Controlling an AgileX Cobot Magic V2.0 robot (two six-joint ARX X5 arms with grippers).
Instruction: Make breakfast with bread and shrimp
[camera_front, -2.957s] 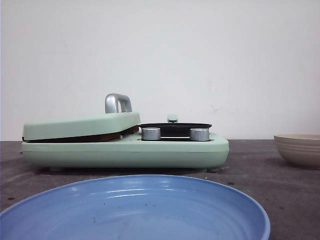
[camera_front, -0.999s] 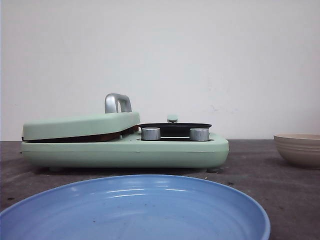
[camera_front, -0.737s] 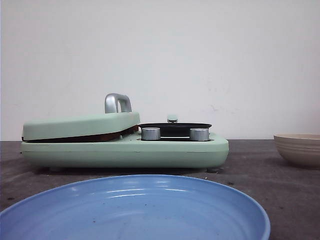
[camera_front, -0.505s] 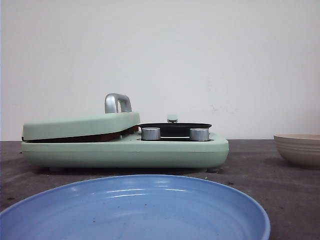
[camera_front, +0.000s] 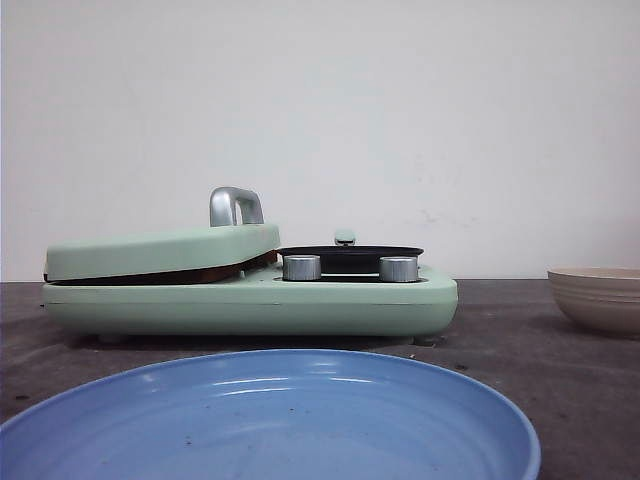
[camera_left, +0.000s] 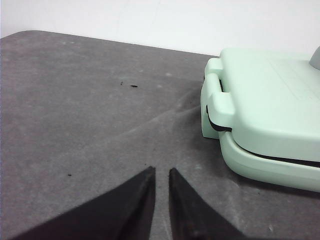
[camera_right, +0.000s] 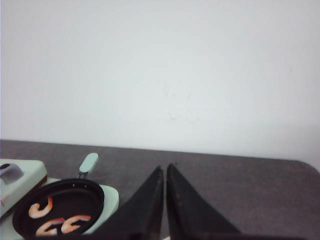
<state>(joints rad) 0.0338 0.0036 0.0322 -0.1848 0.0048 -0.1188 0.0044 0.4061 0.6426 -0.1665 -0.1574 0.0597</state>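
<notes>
Three orange-red curled shrimp (camera_right: 40, 209) lie in the black round pan (camera_right: 75, 192) on the right half of the mint-green breakfast maker (camera_front: 250, 305). The press lid (camera_front: 160, 250) on its left half is down, and a dark brown strip shows in the slit; the bread is hidden. My left gripper (camera_left: 161, 170) is all but shut and empty, low over the grey table beside the lid's hinge end (camera_left: 220, 100). My right gripper (camera_right: 165, 167) is shut and empty, raised beside the pan. Neither gripper shows in the front view.
A blue plate (camera_front: 270, 362) sits at the front of the table. A beige ribbed bowl (camera_front: 600, 298) stands at the right edge. Two silver knobs (camera_front: 301, 267) and a silver lid handle (camera_front: 235, 206) stick up from the maker. A white wall is behind.
</notes>
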